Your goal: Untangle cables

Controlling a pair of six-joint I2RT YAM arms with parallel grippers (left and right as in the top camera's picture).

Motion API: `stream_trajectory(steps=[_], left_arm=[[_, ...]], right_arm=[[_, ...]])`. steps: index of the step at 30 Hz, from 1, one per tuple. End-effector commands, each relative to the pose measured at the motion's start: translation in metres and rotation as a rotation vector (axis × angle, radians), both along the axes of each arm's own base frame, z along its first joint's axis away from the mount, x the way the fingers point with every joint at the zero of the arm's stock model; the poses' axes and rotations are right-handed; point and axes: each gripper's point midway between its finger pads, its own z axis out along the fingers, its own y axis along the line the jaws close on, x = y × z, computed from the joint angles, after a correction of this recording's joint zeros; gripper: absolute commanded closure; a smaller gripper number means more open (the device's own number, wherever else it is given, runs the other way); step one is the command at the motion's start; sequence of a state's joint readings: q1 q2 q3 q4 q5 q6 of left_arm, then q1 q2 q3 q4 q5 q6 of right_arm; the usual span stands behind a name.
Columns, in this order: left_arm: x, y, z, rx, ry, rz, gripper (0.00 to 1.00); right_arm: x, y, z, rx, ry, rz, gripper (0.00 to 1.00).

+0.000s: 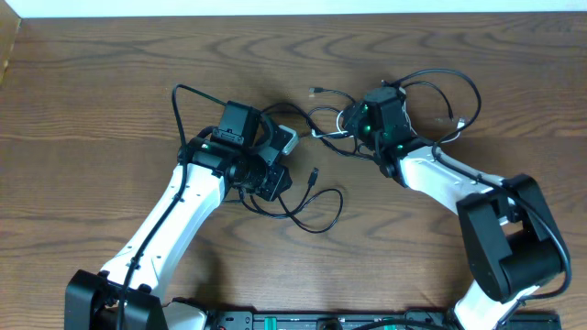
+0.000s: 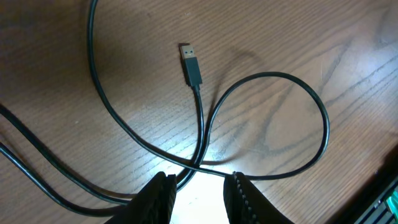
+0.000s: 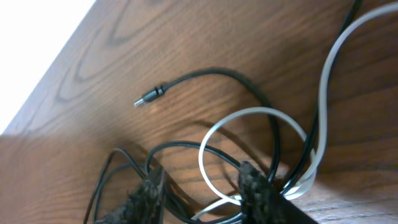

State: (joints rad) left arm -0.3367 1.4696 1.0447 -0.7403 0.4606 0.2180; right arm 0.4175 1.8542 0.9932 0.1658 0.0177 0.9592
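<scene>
Black cables [image 2: 201, 112] lie spread on wooden surface [image 1: 92, 92]. One loop crossed beneath left pincer [image 2: 199, 186], part-open, gripping nothing evident. Right pincer [image 3: 202, 183] part-open, straddling knot (white cord [image 3: 328, 87] included). Roughly halfway, judging.

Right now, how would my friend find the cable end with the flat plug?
Look at the wooden table and find the left gripper near its middle. Just ahead of its fingers a black cable curls into a loop, and the flat plug lies beside that loop. It is boxy with a metal tip, unlike the thin round plug farther across the table.
</scene>
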Motion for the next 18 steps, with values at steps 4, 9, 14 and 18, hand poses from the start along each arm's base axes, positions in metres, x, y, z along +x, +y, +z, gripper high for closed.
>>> stream_trajectory(steps=[4, 9, 14, 18], left_arm=[[-0.001, 0.001, 0.000, 0.009, -0.008, -0.007, 0.69], [-0.001, 0.001, 0.000, 0.009, -0.007, -0.007, 0.69], [-0.001, 0.001, 0.000, 0.009, -0.007, -0.007, 0.68], [-0.001, 0.001, 0.000, 0.009, -0.007, -0.007, 0.69]], right_arm=[[0.004, 0.000, -0.001, -0.017, -0.017, -0.003, 0.63], [0.006, -0.003, -0.001, -0.030, -0.028, -0.016, 0.62], [0.006, -0.004, -0.006, -0.094, -0.042, 0.025, 0.64], [0.006, 0.004, -0.016, -0.173, -0.075, 0.129, 0.65]])
